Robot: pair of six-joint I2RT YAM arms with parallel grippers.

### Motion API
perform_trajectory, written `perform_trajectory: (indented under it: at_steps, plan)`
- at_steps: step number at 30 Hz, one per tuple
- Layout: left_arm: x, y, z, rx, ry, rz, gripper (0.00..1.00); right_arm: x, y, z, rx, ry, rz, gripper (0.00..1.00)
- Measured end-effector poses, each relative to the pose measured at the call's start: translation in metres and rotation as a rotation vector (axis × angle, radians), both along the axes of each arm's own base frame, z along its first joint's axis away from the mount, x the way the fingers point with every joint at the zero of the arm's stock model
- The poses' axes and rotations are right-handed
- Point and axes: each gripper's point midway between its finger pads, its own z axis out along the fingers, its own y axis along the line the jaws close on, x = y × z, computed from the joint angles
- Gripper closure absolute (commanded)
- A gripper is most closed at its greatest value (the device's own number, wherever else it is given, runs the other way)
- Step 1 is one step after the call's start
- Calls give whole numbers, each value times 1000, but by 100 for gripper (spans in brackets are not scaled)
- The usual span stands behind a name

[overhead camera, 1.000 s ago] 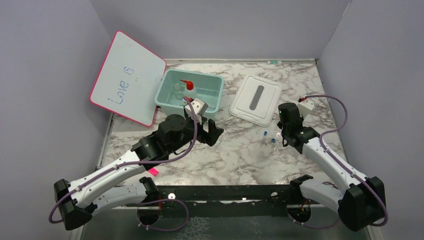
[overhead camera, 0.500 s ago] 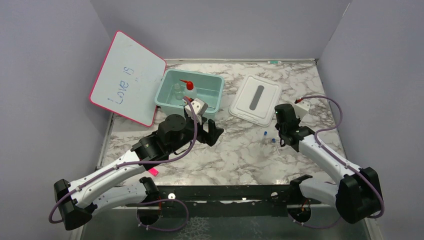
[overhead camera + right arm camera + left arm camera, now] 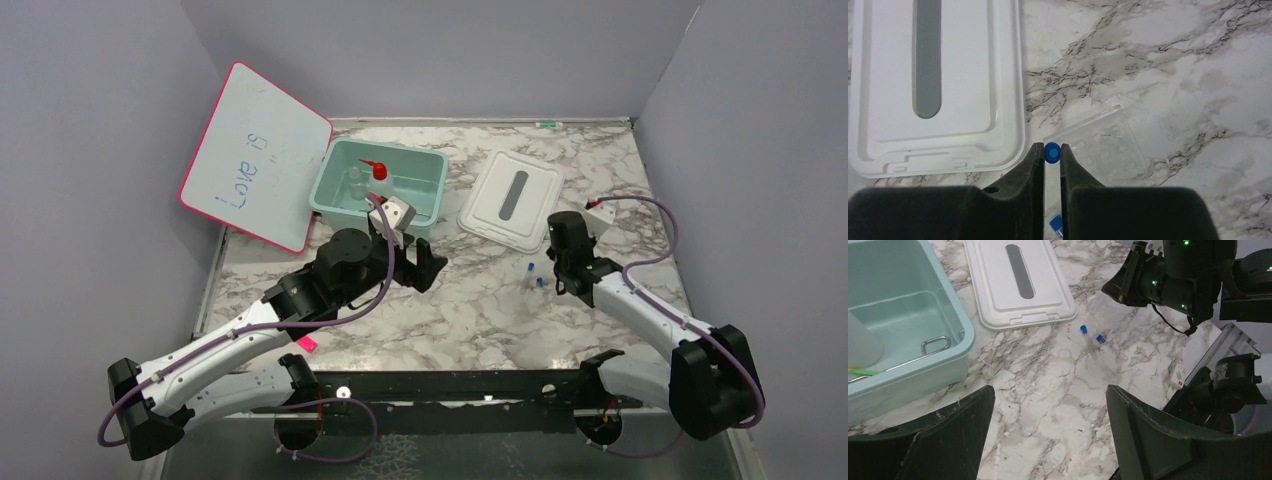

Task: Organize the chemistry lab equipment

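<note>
Right gripper (image 3: 1052, 147) has swung in, pinched on a vial (image 3: 1052, 154); left gripper (image 3: 1049, 395) gapes empty; I'd lower the vial at the clear rack, then let go

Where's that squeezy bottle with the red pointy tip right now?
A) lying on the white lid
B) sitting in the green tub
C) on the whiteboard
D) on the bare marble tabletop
B: the squeeze bottle sits inside the teal tub, its red nozzle showing above the rim; the white lid beside it has nothing on it.
</note>
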Motion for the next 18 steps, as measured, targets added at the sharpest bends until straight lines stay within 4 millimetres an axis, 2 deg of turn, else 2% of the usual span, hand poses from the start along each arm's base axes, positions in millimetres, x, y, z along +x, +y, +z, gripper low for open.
perform_trajectory:
  at_steps: [11, 13, 18]
  plan:
    - [0, 0, 0, 0, 0, 0, 15, 16, -5, 3, -43, -70, -21, 95]
    - [0, 0, 0, 0, 0, 0, 15, 19, -4, 2, -52, -75, -19, 92]
    - [0, 0, 0, 0, 0, 0, 15, 23, -4, 0, -70, -74, -10, 77]
